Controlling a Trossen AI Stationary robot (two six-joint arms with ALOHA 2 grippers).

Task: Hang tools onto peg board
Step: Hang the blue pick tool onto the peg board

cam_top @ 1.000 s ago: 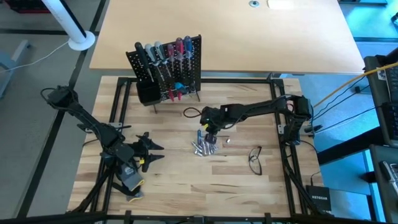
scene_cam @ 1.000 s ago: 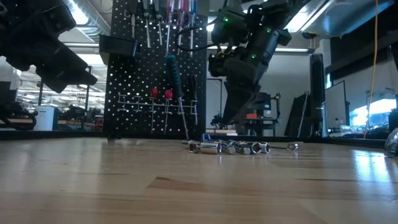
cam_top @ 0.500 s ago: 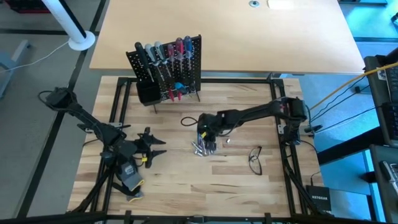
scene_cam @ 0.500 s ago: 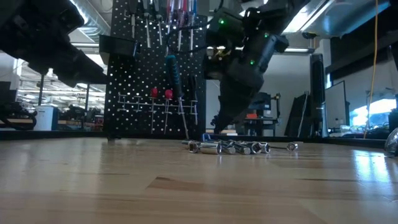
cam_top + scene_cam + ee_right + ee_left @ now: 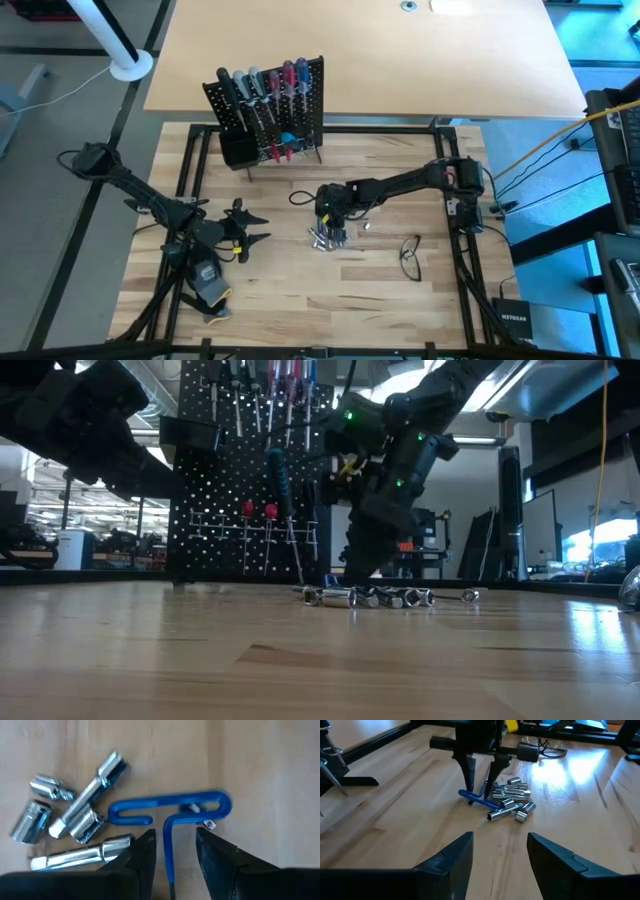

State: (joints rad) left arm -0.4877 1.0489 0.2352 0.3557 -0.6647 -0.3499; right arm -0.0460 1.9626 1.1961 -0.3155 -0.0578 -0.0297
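Note:
The black peg board [image 5: 272, 105] stands at the table's far side with several screwdrivers hanging on it and a black bin [image 5: 237, 148] at its lower left. A pile of small silver sockets [image 5: 328, 237] lies mid-table; it also shows in the left wrist view [image 5: 510, 802]. A blue hook-shaped tool [image 5: 170, 807] lies flat beside the pile. My right gripper [image 5: 172, 852] is open, low over the table, pointing down, one finger on either side of the blue tool's stem [image 5: 168, 845], not touching it. My left gripper [image 5: 255, 232] is open and empty, hovering left of the pile.
A pair of glasses [image 5: 410, 256] lies right of the sockets. A dark wire loop [image 5: 300, 196] sticks out from my right gripper. A glove with yellow trim [image 5: 208, 287] lies near the front left. A pale tabletop [image 5: 360, 50] stands behind the peg board.
My right gripper has moved toward the table's left edge and gone down, so that its open fingers now stand astride the blue tool. My left gripper has drifted a little toward the far edge. The sockets and the blue tool have not moved.

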